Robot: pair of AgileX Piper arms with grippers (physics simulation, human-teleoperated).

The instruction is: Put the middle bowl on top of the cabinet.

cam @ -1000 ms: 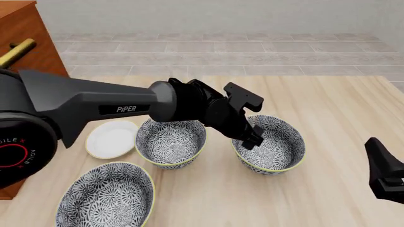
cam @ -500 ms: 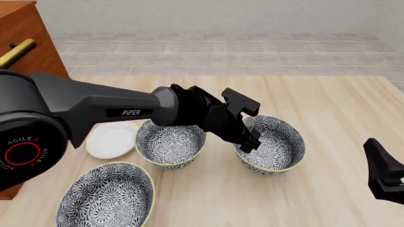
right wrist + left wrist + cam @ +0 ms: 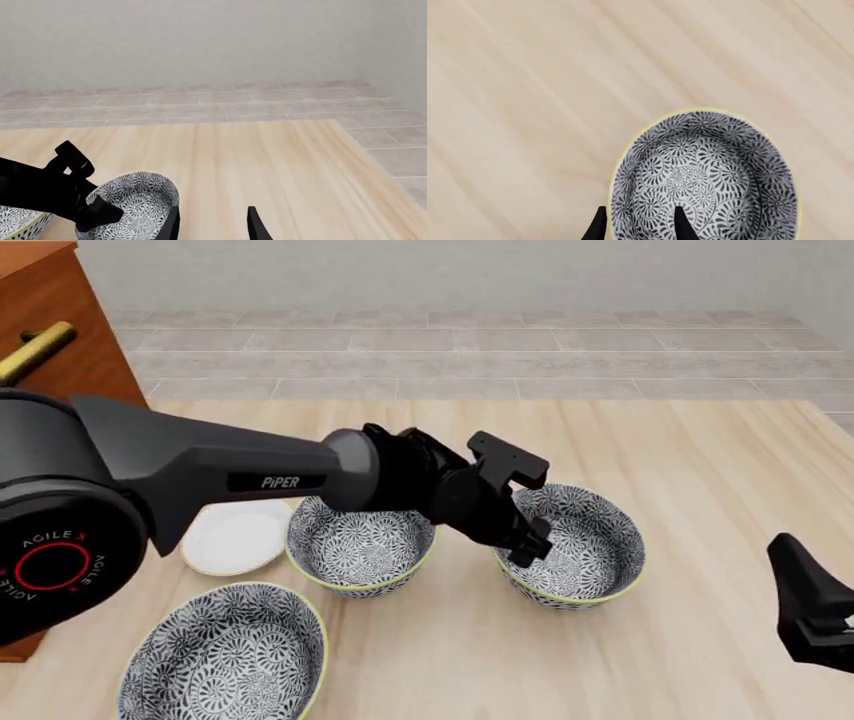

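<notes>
Left gripper (image 3: 531, 548) of mine is spread wide, with one finger on each side of the rim of the right bowl (image 3: 577, 545). It pinches nothing. The middle bowl (image 3: 360, 540) sits just beside my gripper, on the side toward the cabinet (image 3: 60, 330). I think I must shift that way first. My right gripper (image 3: 210, 226) is spread too and well apart from it.
</notes>
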